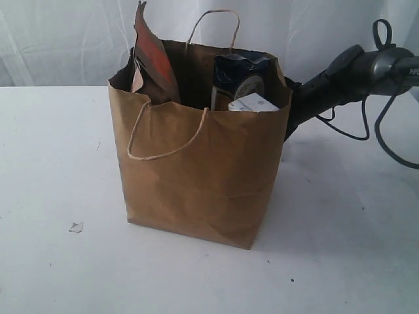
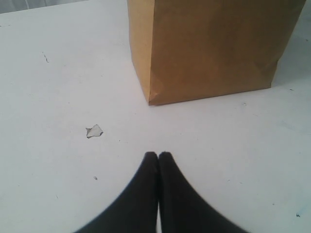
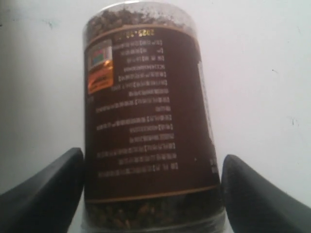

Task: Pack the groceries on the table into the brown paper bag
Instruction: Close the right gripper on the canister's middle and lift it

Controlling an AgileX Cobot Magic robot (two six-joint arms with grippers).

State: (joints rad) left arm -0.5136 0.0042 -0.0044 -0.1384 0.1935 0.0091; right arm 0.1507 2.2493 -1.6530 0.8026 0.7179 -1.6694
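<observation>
Jar (image 3: 148, 126) sits between right hand's (image 3: 151, 194) wide-spread fingers.

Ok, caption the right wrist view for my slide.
Open right pincer straddling a dark-labelled clear jar above the white table, fingers not visibly pressing.

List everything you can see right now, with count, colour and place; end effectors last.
brown paper bag: one, brown, upright on the table
brown-orange pouch: one, sticking out of the bag
dark blue packet: one, inside the bag
small white-blue carton: one, inside the bag
jar: one, clear with brown label, between the right end effector's fingers
paper scrap: one, white, on the table beside the bag
table: one, white
left end effector: black, shut, empty
right end effector: black, open around the jar
</observation>
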